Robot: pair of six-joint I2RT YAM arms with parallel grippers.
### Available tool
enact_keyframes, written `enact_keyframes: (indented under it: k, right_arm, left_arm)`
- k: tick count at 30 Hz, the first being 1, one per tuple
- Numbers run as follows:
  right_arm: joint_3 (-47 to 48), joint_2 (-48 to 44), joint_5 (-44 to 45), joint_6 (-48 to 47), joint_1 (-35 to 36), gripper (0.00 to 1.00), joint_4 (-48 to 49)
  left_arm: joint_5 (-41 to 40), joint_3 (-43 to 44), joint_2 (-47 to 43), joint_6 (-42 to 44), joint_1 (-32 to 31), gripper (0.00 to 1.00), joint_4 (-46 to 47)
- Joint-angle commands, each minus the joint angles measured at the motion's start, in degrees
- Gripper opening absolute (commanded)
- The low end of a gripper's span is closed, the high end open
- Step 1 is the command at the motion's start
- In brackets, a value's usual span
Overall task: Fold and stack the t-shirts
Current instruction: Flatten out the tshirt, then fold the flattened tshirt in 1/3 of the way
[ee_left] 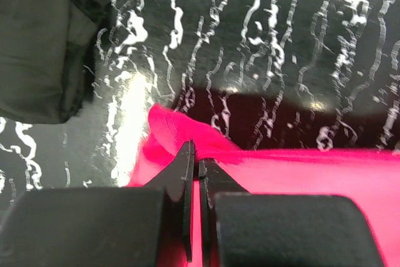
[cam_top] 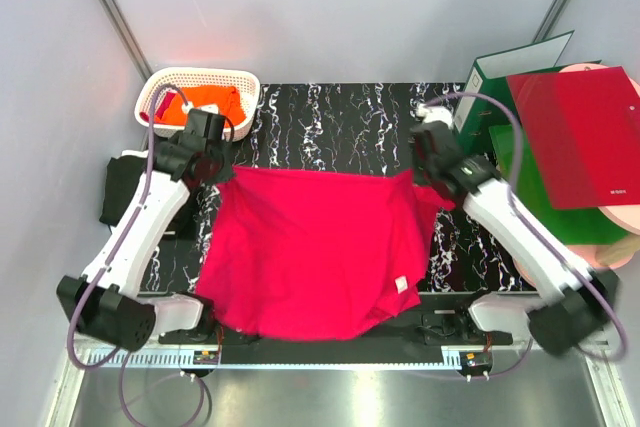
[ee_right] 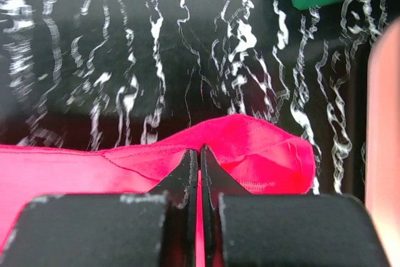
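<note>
The crimson-pink t-shirt [cam_top: 310, 252] hangs stretched between my two grippers over the middle of the table, its lower edge draped past the near edge. A small white label [cam_top: 401, 283] shows on its right side. My left gripper [cam_top: 226, 169] is shut on the shirt's far left corner [ee_left: 181, 136]. My right gripper [cam_top: 428, 179] is shut on the far right corner [ee_right: 250, 139]. In both wrist views the jaws are closed with pink cloth pinched between them. The orange t-shirt [cam_top: 205, 102] lies in the white basket. The black t-shirt [cam_top: 118, 192] lies at the left, also in the left wrist view [ee_left: 44, 42].
A white lattice basket [cam_top: 245, 87] stands at the back left. At the right are a glossy red folder [cam_top: 580, 137], a green folder [cam_top: 530, 197] beneath it, a green binder [cam_top: 510, 67] and a pink round thing [cam_top: 625, 222]. The table [cam_top: 340, 117] is black marbled.
</note>
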Motion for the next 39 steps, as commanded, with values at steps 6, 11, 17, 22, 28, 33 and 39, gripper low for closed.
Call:
enact_keyframes:
  k: [6,11,17,22,28,33,39]
  right_arm:
    - [18.4,31.0,2.8,-2.7,-0.3,0.0,11.0]
    - [34.5,45.5,6.1,-6.3,-0.3,0.0,8.4]
    - [55.4,61.8,11.4,-9.5,-0.4,0.0,4.3]
    - [67.4,69.6,13.0,-6.3,-1.9,0.0,-0.4]
    - [65.1,65.1,11.6,-4.7,-2.2,0.0,-1.4]
    - [58.1,58.1,9.1,-4.7,-2.3,0.0,-2.7]
    - [47.8,50.7,9.4,-3.3,-2.2,0.0,-7.5]
  left_arm:
    - [-5.5,13.2,16.5,2.4,3.3,0.0,2.9]
    - [-5.2,23.9,28.4,5.9,4.3,0.0,1.4]
    - [-4.0,37.3,40.8,6.7,8.2,0.0,-2.9]
    - [-1.8,42.1,44.5,5.5,12.0,0.0,-4.8]
    - [-2.5,38.8,41.7,5.4,13.5,0.0,-4.6]
    - [-1.7,32.8,37.8,5.7,13.6,0.0,-5.5]
    - [-4.7,23.2,34.2,5.0,13.6,0.0,-9.4]
